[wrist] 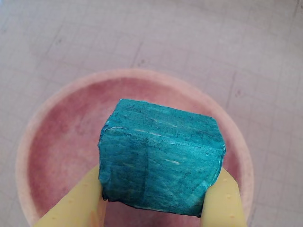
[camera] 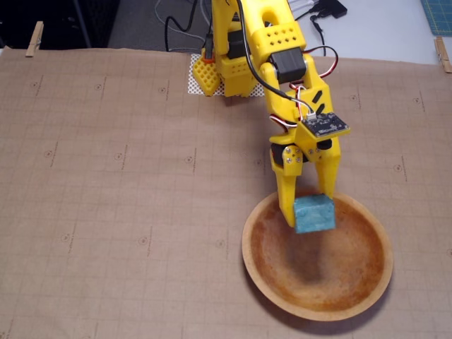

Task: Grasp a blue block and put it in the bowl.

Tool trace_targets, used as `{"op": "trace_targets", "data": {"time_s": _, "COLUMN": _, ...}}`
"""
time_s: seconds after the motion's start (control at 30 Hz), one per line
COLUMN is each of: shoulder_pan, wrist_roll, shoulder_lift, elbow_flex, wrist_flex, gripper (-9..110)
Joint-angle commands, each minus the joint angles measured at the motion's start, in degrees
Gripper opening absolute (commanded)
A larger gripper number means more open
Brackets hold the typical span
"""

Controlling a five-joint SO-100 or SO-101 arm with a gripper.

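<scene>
- Fixed view: the table [camera: 106, 212] is covered by a tan gridded sheet that fills nearly the whole picture; wooden clips hold it at the upper left and upper right edges, and a wide bare stretch lies to the left and below the arm.
- The bowl [camera: 318, 307] sits on the sheet at the lower right in the fixed view, round and shallow, orange-brown inside with a lighter rim. Nothing rests on its floor. Its lower rim comes close to the picture's bottom edge, and open sheet lies to its right.
- The yellow arm [camera: 258, 49] reaches down from its base at the top centre, with cables running off behind it and a small circuit board [camera: 325, 125] mounted at the wrist.
- The gripper [camera: 311, 215] is clamped on the blue block [camera: 314, 214], one finger on each side, holding it above the upper-left part of the bowl, inside the rim line.
- In the wrist view the blue block [wrist: 161, 158] is pinched between the two yellow fingers [wrist: 75, 203] of the gripper [wrist: 154, 201], with the bowl [wrist: 33, 137] behind and below it; the block hides much of the bowl's middle.
</scene>
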Motion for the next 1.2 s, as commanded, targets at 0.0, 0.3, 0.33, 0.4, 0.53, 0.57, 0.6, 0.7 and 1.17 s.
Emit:
{"op": "trace_targets", "data": {"time_s": 0.0, "shoulder_pan": -0.09, "wrist_roll": 0.09, "shoulder_lift": 0.0, "elbow_flex": 0.0, "wrist_flex": -4.13, "gripper": 3}}
{"op": "trace_targets", "data": {"time_s": 0.3, "shoulder_pan": 0.53, "wrist_roll": 0.09, "shoulder_lift": -11.07, "elbow_flex": -3.08, "wrist_flex": -9.49, "gripper": 3}}
{"op": "trace_targets", "data": {"time_s": 0.33, "shoulder_pan": 0.53, "wrist_roll": 0.09, "shoulder_lift": -11.95, "elbow_flex": -3.08, "wrist_flex": -10.37, "gripper": 3}}
{"op": "trace_targets", "data": {"time_s": 0.4, "shoulder_pan": 0.53, "wrist_roll": 0.09, "shoulder_lift": -13.62, "elbow_flex": -3.08, "wrist_flex": -12.22, "gripper": 3}}
{"op": "trace_targets", "data": {"time_s": 0.53, "shoulder_pan": 0.53, "wrist_roll": 0.09, "shoulder_lift": -16.96, "elbow_flex": -3.08, "wrist_flex": -15.21, "gripper": 3}}
{"op": "trace_targets", "data": {"time_s": 0.57, "shoulder_pan": 0.53, "wrist_roll": 0.09, "shoulder_lift": -17.67, "elbow_flex": -3.08, "wrist_flex": -15.91, "gripper": 3}}
{"op": "trace_targets", "data": {"time_s": 0.6, "shoulder_pan": 0.53, "wrist_roll": 0.09, "shoulder_lift": -18.19, "elbow_flex": -3.16, "wrist_flex": -16.35, "gripper": 3}}
{"op": "trace_targets", "data": {"time_s": 0.7, "shoulder_pan": 0.18, "wrist_roll": 0.09, "shoulder_lift": -19.6, "elbow_flex": -3.96, "wrist_flex": -16.88, "gripper": 3}}
{"op": "trace_targets", "data": {"time_s": 1.17, "shoulder_pan": -3.25, "wrist_roll": 0.79, "shoulder_lift": -25.05, "elbow_flex": -8.09, "wrist_flex": -16.88, "gripper": 3}}
